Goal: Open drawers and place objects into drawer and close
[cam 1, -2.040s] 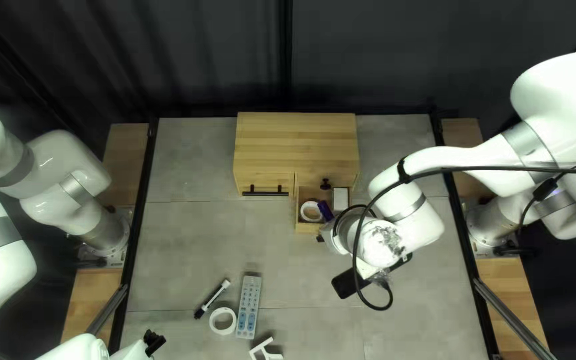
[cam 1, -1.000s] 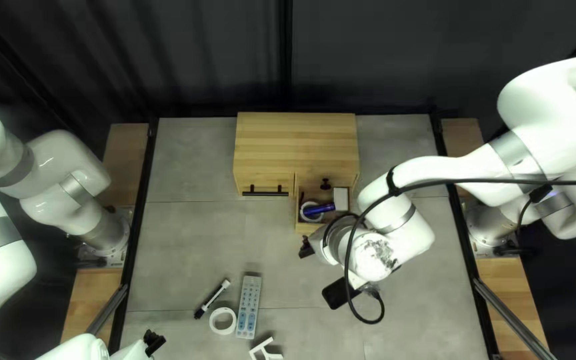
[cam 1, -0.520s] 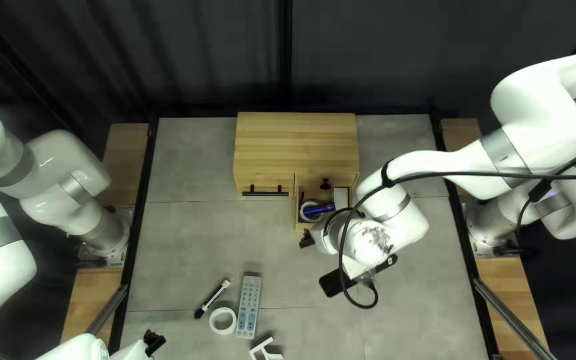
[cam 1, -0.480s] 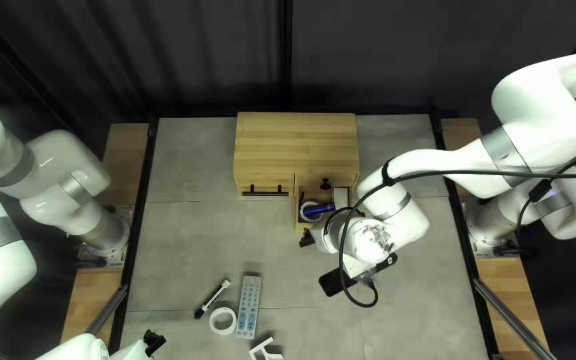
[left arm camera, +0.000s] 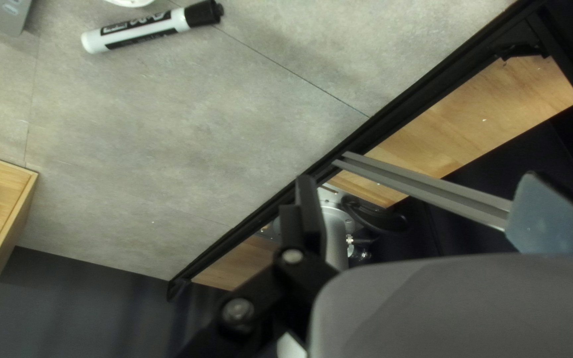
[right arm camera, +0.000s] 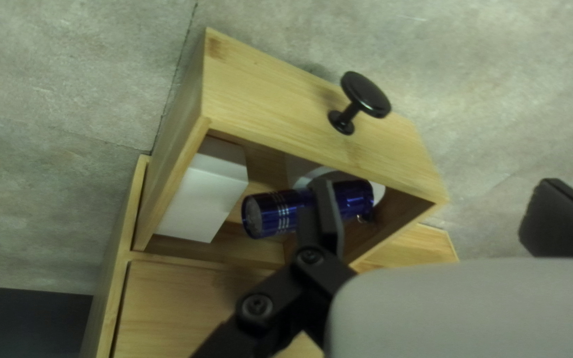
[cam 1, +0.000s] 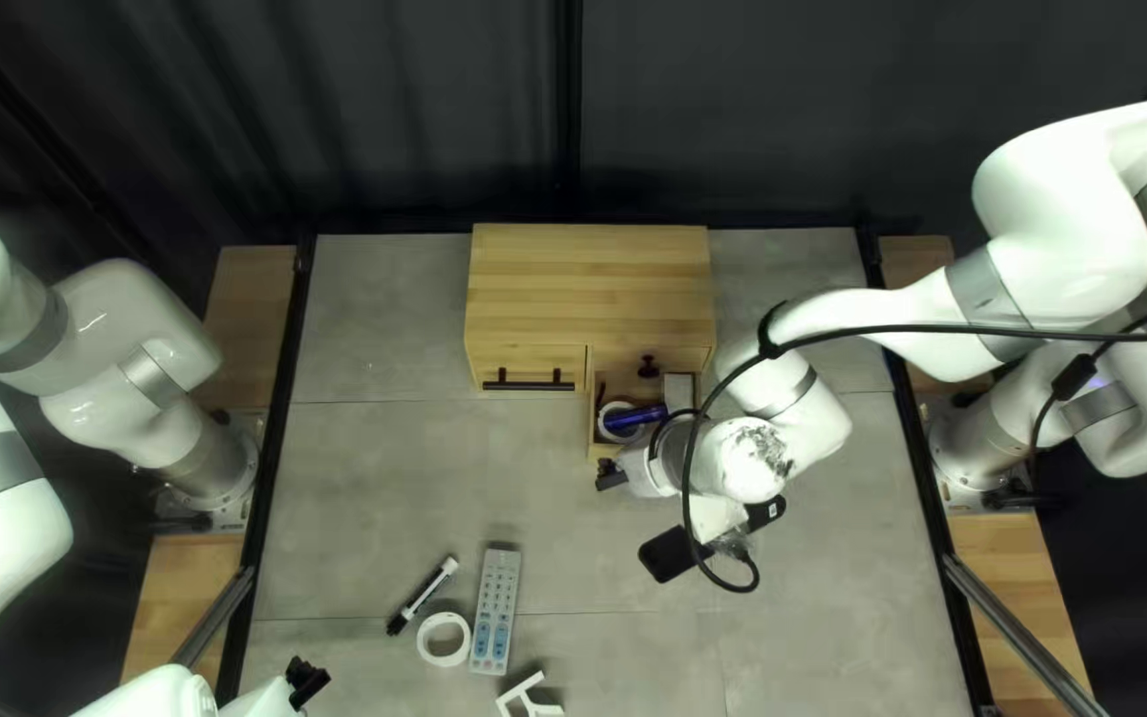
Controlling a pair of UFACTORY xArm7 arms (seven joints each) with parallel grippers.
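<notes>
A blue metallic cylindrical flashlight (right arm camera: 270,213) lies inside the open pale-wood drawer (right arm camera: 266,93), resting across a white ring-shaped roll (cam 1: 617,405). Beside them in the drawer sits a white rectangular box (right arm camera: 203,192). The drawer's front carries a round black knob (right arm camera: 364,95).

The right claw (cam 1: 610,474) hangs by the drawer's front, its two black fingers well apart and gripping nothing. In the right wrist view, one finger crosses in front of the flashlight; whether it touches cannot be told.

The drawer juts from a pale-wood cabinet (cam 1: 587,286), which also has a closed front with a long black handle (cam 1: 530,385) and, above the open drawer, a small black knob (cam 1: 648,365). A black rectangular device (cam 1: 673,555) is mounted on the right arm, partly hidden under it.

Nearer the surface's near edge are a white marker with a black cap (cam 1: 424,592), a white ring-shaped roll of tape (cam 1: 428,639), a grey remote with many buttons (cam 1: 499,584) and a white angular piece (cam 1: 531,699). The left claw (cam 1: 305,680) is at the near left, its fingers spread with nothing between them.
</notes>
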